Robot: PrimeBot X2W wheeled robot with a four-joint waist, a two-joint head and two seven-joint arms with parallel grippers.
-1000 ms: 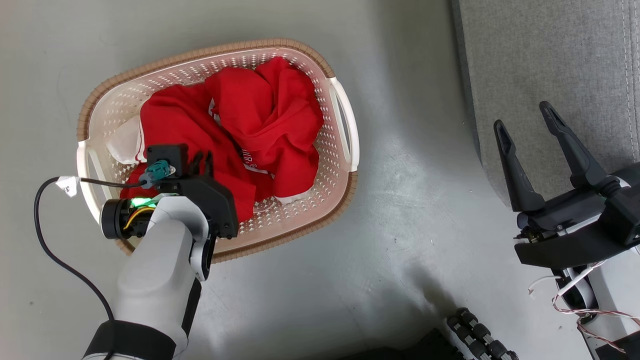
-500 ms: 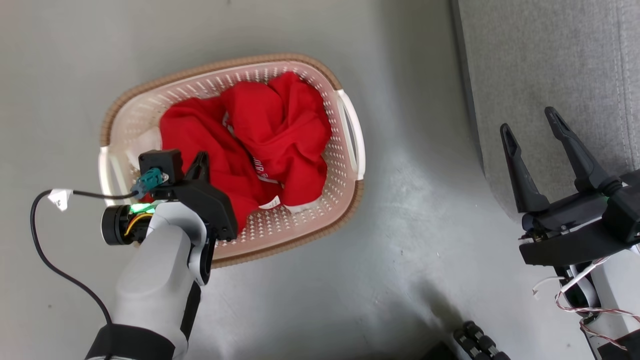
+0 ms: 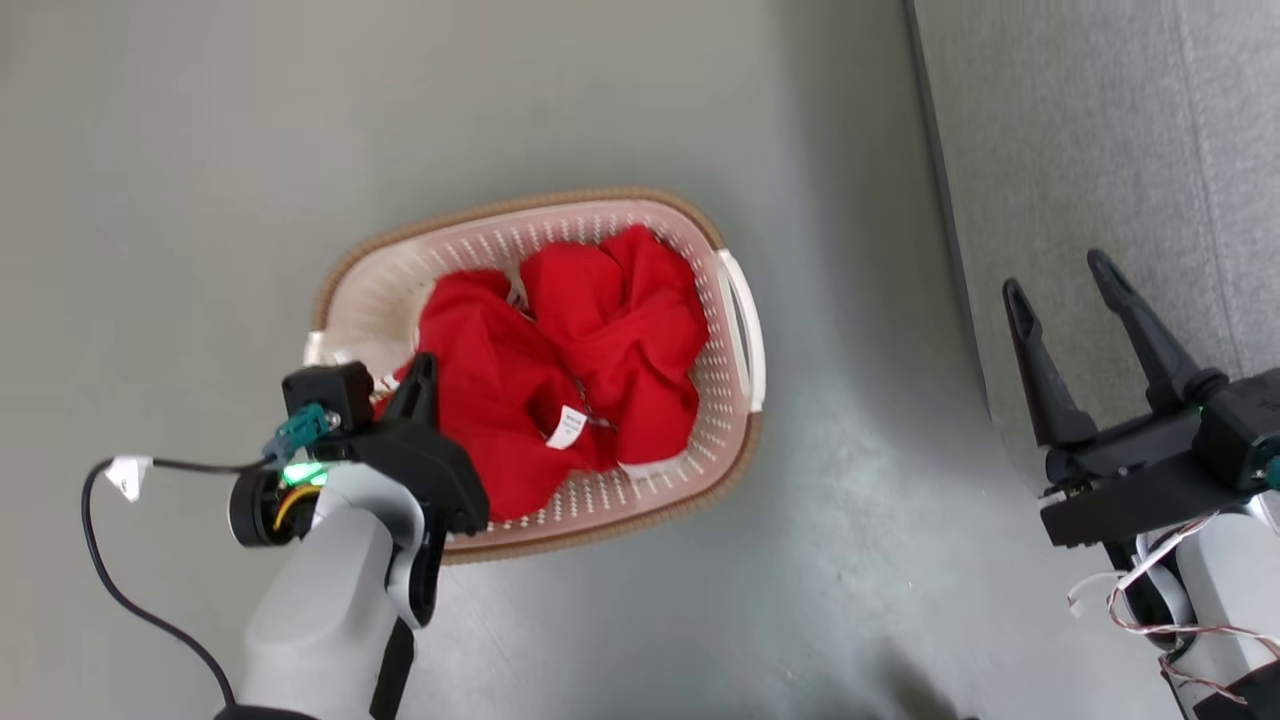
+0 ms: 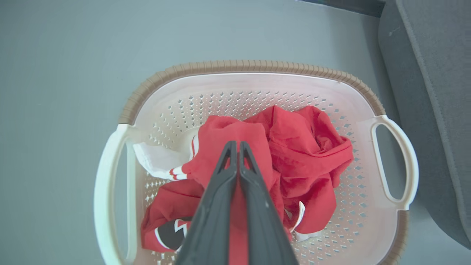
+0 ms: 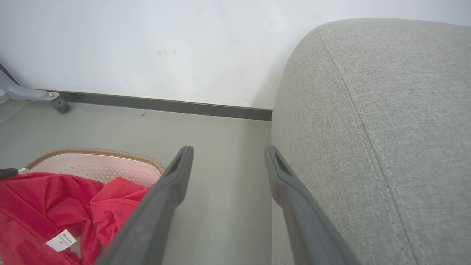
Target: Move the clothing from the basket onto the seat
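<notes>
While over the basket (image 3: 500,212), left claw (image 4: 235,145): fingers pressed together, pinching a fold of clothing (image 3: 600,340)
Clothing: red heap inside basket, on the floor (image 3: 200,150)
Right claw (image 3: 1055,275): spread wide, holding nothing, at seat's left edge
Seat (image 3: 1100,120): right of basket, apart

A smooth grey floor (image 3: 200,150) with a dull sheen fills most of the head view. In the right wrist view it meets a plain white wall (image 5: 147,44) along a dark baseboard (image 5: 165,105). At that view's left edge, a grey metal leg (image 5: 22,92) ends in a small black caster (image 5: 60,105) on the floor near the baseboard.
</notes>
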